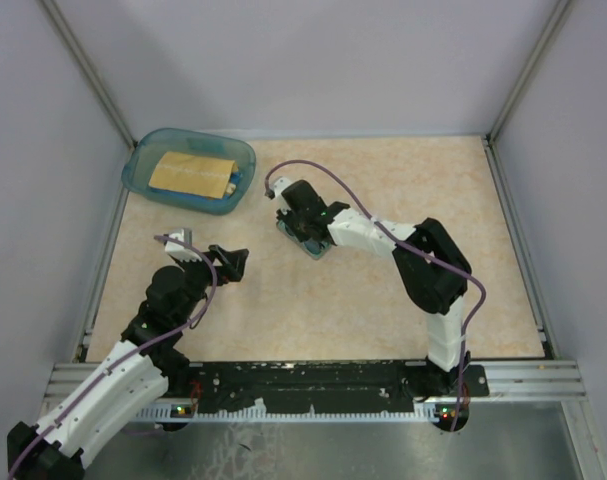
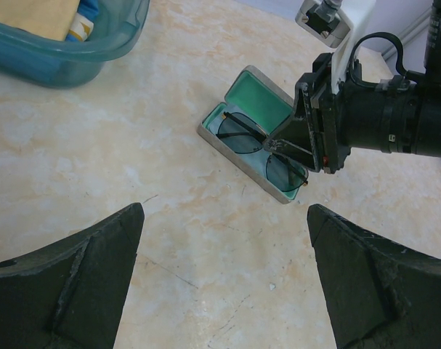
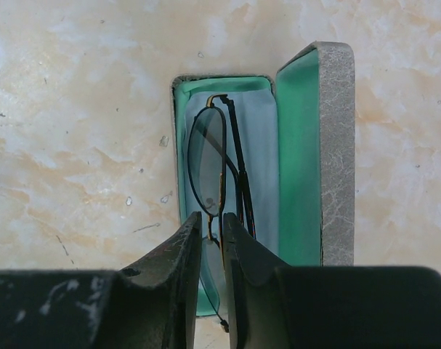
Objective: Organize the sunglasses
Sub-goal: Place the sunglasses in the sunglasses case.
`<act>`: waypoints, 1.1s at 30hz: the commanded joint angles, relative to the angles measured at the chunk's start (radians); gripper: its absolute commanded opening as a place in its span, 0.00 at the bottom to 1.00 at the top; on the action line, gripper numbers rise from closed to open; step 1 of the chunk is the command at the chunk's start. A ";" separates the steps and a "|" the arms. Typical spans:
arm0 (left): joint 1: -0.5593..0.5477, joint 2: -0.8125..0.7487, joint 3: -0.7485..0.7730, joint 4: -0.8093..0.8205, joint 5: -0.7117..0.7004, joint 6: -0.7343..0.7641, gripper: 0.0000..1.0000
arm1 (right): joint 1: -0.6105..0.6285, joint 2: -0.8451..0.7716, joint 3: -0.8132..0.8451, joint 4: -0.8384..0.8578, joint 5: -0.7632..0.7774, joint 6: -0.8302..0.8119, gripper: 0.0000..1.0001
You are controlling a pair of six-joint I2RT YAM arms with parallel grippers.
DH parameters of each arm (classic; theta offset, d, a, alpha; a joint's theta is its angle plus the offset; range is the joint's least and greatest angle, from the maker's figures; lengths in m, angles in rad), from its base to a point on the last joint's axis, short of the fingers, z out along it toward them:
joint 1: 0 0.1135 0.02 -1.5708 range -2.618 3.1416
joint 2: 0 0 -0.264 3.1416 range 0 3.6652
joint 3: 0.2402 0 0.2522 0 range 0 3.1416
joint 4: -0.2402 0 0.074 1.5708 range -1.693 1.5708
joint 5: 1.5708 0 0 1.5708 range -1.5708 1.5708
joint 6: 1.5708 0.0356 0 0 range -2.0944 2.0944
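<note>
The sunglasses (image 3: 205, 156) are a thin dark wire-framed pair with folded arms. They sit tilted on edge in the tray of the open grey case (image 3: 338, 145), which has a teal lining. My right gripper (image 3: 211, 218) is shut on their bridge, right over the case. A pale blue cloth (image 3: 262, 145) lies in the tray under them. In the left wrist view the sunglasses (image 2: 242, 138) lie across the case (image 2: 267, 94), with the right gripper (image 2: 296, 142) on them. My left gripper (image 2: 225, 214) is open and empty, high over bare table short of the case.
A teal plastic bin (image 1: 143, 165) holding a tan item stands at the back left, and also shows in the left wrist view (image 2: 96, 54). Grey walls and metal rails enclose the table. In the top view the case (image 1: 311, 245) sits mid-table.
</note>
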 commanded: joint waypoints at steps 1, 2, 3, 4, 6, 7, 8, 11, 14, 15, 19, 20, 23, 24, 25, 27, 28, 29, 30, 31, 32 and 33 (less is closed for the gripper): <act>0.004 -0.006 -0.007 0.008 -0.006 0.006 1.00 | -0.007 -0.022 0.040 0.023 0.020 0.007 0.19; 0.004 -0.007 -0.007 0.009 -0.005 0.006 1.00 | -0.007 -0.024 0.038 0.025 0.024 0.007 0.20; 0.003 -0.006 -0.007 0.010 -0.005 0.006 1.00 | -0.007 -0.027 0.038 0.026 0.026 0.007 0.21; 0.003 -0.006 -0.007 0.009 -0.006 0.006 1.00 | -0.008 -0.032 0.036 0.030 0.031 0.007 0.21; 0.003 -0.007 -0.005 0.009 -0.006 0.006 1.00 | -0.007 -0.040 0.032 0.040 0.037 0.007 0.23; 0.004 -0.008 -0.005 0.009 -0.005 0.006 1.00 | -0.007 -0.044 0.033 0.041 0.043 0.008 0.25; 0.004 -0.007 -0.005 0.009 -0.006 0.006 1.00 | -0.008 -0.048 0.032 0.042 0.046 0.008 0.26; 0.004 -0.010 -0.005 0.008 -0.003 0.005 1.00 | -0.007 -0.065 0.029 0.047 0.060 0.010 0.30; 0.004 -0.008 -0.005 0.008 -0.004 0.004 1.00 | -0.007 -0.098 0.007 0.076 0.063 0.013 0.37; 0.003 -0.006 -0.004 0.008 -0.003 0.004 1.00 | -0.006 -0.108 0.001 0.084 0.062 0.014 0.41; 0.004 0.004 -0.004 0.013 0.001 0.003 1.00 | -0.007 -0.154 -0.026 0.111 0.067 0.032 0.43; 0.004 0.008 -0.005 0.019 0.004 0.003 1.00 | -0.006 -0.169 -0.035 0.123 0.080 0.043 0.47; 0.002 0.051 -0.002 0.037 0.021 -0.004 1.00 | -0.006 -0.223 -0.077 0.155 0.146 0.082 0.56; 0.003 0.073 0.001 0.046 0.029 -0.007 1.00 | -0.007 -0.236 -0.080 0.151 0.170 0.094 0.59; 0.004 0.105 0.007 0.058 0.040 -0.012 1.00 | -0.008 -0.242 -0.075 0.132 0.192 0.102 0.63; 0.003 0.181 0.021 0.093 0.079 -0.023 1.00 | -0.012 -0.242 -0.057 0.091 0.235 0.125 0.72; 0.003 0.228 0.030 0.114 0.102 -0.028 1.00 | -0.018 -0.238 -0.046 0.067 0.254 0.141 0.76; 0.004 0.274 0.041 0.134 0.117 -0.030 1.00 | -0.027 -0.231 -0.031 0.039 0.268 0.162 0.79; 0.003 0.327 0.054 0.150 0.126 -0.031 1.00 | -0.039 -0.223 -0.022 0.012 0.284 0.187 0.82; 0.004 0.376 0.069 0.166 0.132 -0.026 1.00 | -0.054 -0.220 -0.020 0.001 0.291 0.207 0.86; 0.004 0.429 0.087 0.176 0.134 -0.023 1.00 | -0.072 -0.219 -0.024 -0.005 0.286 0.224 0.89; 0.004 0.478 0.110 0.174 0.133 -0.019 1.00 | -0.091 -0.219 -0.029 -0.007 0.274 0.241 0.91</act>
